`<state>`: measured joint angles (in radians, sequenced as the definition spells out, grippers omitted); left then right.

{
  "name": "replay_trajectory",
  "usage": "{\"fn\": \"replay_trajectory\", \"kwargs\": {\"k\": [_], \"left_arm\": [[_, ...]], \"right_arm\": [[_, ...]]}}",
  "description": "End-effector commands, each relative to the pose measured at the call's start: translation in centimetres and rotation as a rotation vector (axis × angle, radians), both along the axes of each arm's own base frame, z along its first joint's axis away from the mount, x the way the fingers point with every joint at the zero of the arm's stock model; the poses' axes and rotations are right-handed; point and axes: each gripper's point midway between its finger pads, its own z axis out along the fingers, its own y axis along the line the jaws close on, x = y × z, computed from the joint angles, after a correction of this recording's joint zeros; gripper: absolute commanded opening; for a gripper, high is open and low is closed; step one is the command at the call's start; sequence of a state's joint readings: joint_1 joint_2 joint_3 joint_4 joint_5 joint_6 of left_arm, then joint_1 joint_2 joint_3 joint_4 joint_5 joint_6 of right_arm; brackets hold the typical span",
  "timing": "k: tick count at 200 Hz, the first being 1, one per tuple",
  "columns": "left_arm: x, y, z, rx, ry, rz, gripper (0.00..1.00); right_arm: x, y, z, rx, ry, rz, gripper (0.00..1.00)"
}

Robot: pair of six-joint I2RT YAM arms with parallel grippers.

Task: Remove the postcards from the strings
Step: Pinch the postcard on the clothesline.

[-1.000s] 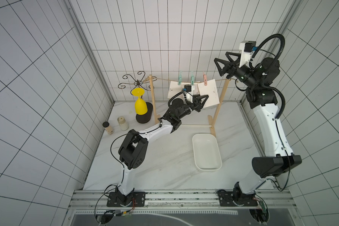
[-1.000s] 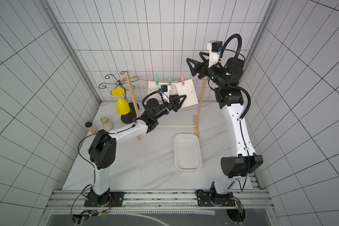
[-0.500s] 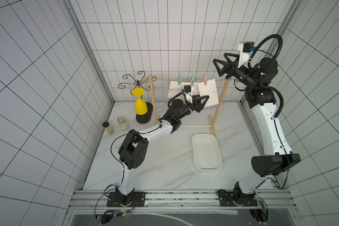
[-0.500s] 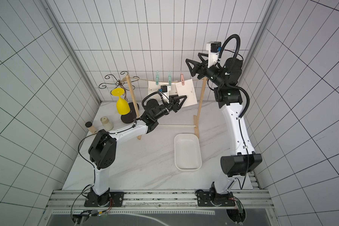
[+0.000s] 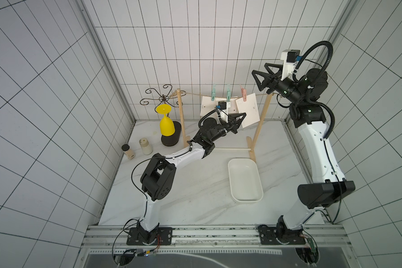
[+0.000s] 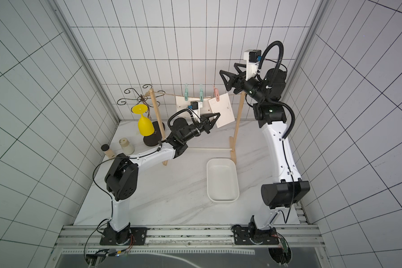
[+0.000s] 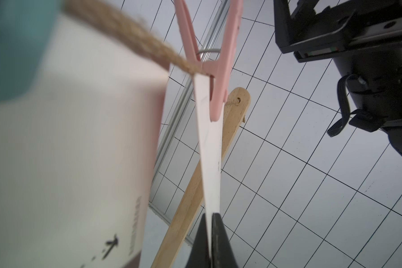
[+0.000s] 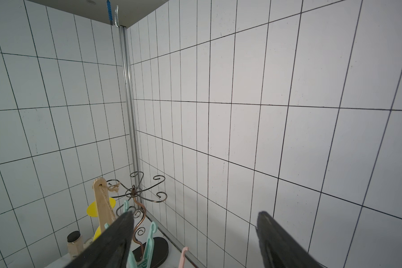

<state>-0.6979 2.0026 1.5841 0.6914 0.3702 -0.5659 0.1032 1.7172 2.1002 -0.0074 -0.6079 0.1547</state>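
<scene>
A white tray (image 5: 245, 181) lies on the marble table (image 5: 190, 199) near the right post (image 5: 260, 130). By the left post (image 5: 181, 125) a yellow glass (image 5: 167, 125) hangs upside down from a wire rack (image 5: 159, 98), two jars (image 5: 145, 146) beside it. Two teal pegs (image 5: 213, 94) and a pink peg (image 5: 243, 95) sit high between the posts

Three postcards (image 5: 247, 112) are hanging from one string (image 5: 195, 94), two teal pegs (image 5: 213, 94) and one pink peg (image 5: 243, 95) gripping them; two wooden posts (image 5: 259, 130) are holding it, two small jars (image 5: 145, 146) and one white tray (image 5: 245, 181) are sitting on the tabletop (image 5: 195, 185), one yellow goblet (image 5: 167, 125) is hanging
</scene>
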Motion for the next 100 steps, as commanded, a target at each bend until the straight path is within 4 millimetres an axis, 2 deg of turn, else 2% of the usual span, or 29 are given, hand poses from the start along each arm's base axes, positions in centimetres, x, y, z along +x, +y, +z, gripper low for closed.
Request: {"fn": "replay_trajectory", "kwargs": {"k": [1,47,72,100], "left_arm": [[0.5,0.7,-0.5,-0.009,0.004,-0.013,0.0],[1.1,2.0,-0.1,-0.004,-0.002,-0.031,0.0],[1.2,2.4,-0.2,0.003,0.004,-0.048,0.0],[1.4,2.7,-0.2,0.008,0.009,-0.06,0.0]], "right_arm": [[1.5,0.8,-1.3,-0.012,0.033,0.033,0.84],[3.1,2.6,-2.5,-0.061,0.067,0.053,0.84],[3.1,3.8,-3.5,-0.091,0.081,0.078,0.84],[3.2,4.0,-4.4,-0.122,0.095,0.078,0.84]]}}
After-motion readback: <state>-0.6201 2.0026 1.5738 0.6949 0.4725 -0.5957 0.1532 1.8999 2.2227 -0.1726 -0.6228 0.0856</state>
